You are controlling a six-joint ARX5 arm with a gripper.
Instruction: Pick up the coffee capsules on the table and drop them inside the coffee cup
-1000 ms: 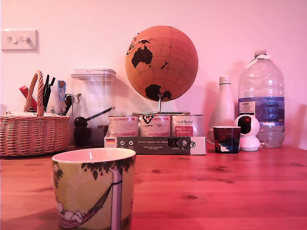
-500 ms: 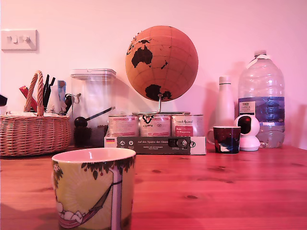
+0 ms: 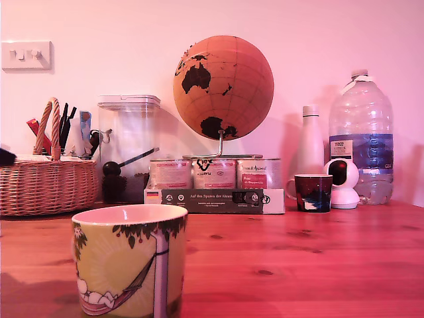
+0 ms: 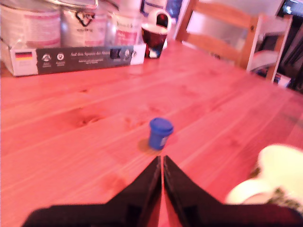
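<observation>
A small blue coffee capsule stands on the wooden table, flanged rim up. It does not show in the exterior view. My gripper is a short way in front of it, apart from it. Its two black fingers are pressed together, shut on nothing. The coffee cup, a yellow-green mug with a hammock cartoon, stands at the front in the exterior view. In the wrist view it is a pale blur beside the gripper. A dark piece at the exterior view's left edge may be part of my arm.
Along the back wall stand a wicker basket, a clear jar, a globe over tins, a small dark espresso cup, a white bottle, a white camera and a water bottle. A wooden chair stands past the table edge.
A dark shape has come in at the exterior view's left edge and dropped lower beside the basket. The mug and the things on the table have not moved.
</observation>
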